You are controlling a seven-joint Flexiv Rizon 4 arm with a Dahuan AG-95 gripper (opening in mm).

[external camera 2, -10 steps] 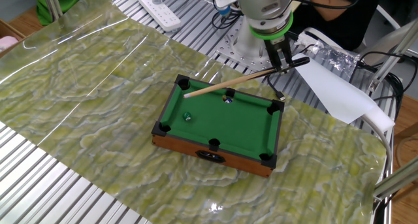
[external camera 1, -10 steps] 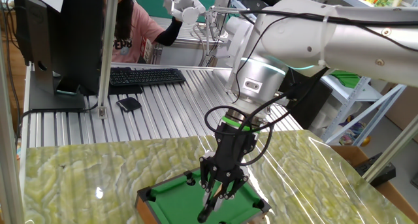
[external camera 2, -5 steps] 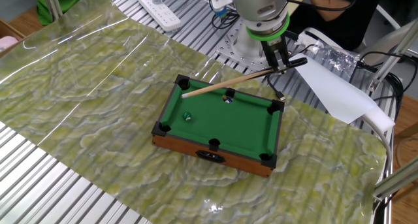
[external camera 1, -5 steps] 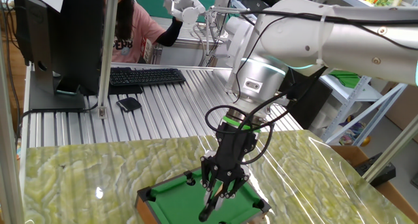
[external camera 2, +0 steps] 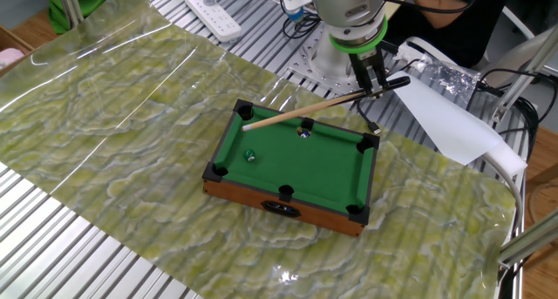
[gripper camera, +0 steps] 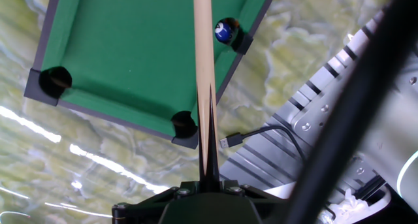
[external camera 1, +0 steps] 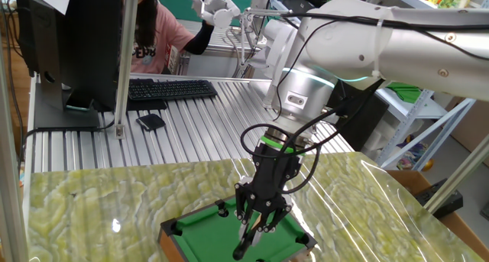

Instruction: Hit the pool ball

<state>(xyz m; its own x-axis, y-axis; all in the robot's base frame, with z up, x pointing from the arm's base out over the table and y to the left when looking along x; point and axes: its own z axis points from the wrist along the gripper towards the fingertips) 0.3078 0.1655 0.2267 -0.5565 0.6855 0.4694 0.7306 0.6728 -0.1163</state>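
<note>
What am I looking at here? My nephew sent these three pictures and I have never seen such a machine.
It is a white robot arm ending in a black two-finger pincer. Two pictures come from fixed cameras on different sides of the table; the third is from a camera on the hand, looking along the fingers. On a green marbled cloth sits a toy pool table with green felt and a wooden frame. The pincer is shut on the dark end of a long thin wooden cue stick, which reaches over the felt. On the felt lie a tiny glossy green ball and a blue ball beside a side pocket.
</note>
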